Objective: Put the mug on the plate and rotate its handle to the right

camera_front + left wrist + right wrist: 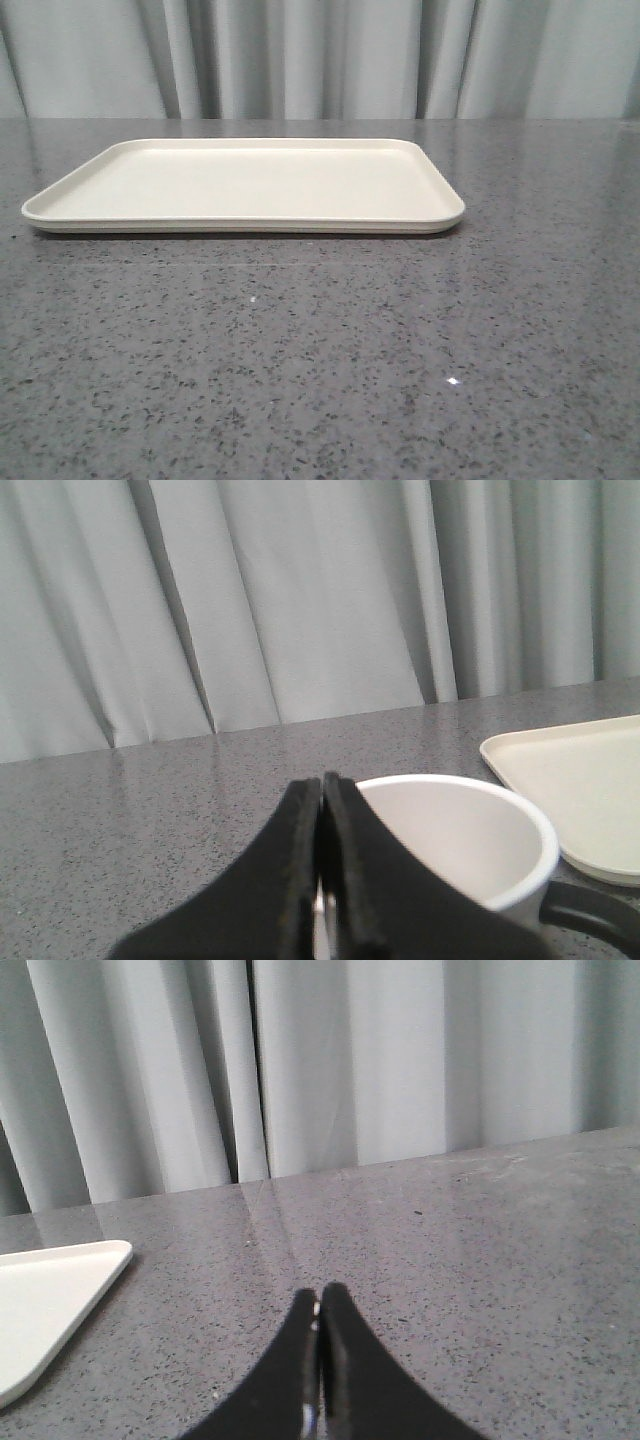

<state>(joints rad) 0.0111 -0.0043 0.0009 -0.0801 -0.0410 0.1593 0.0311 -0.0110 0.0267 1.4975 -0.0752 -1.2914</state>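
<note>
The plate (245,185) lies flat across the middle of the front view on the grey speckled tabletop (320,360), with nothing on it. In the left wrist view the left claw (322,810) has its fingers pressed together, and the mug (470,845) stands upright just behind them, off the plate; its handle (590,915) shows at the lower right. The right claw (319,1315) is likewise closed together, over bare tabletop, the plate's corner at the left edge.
</note>
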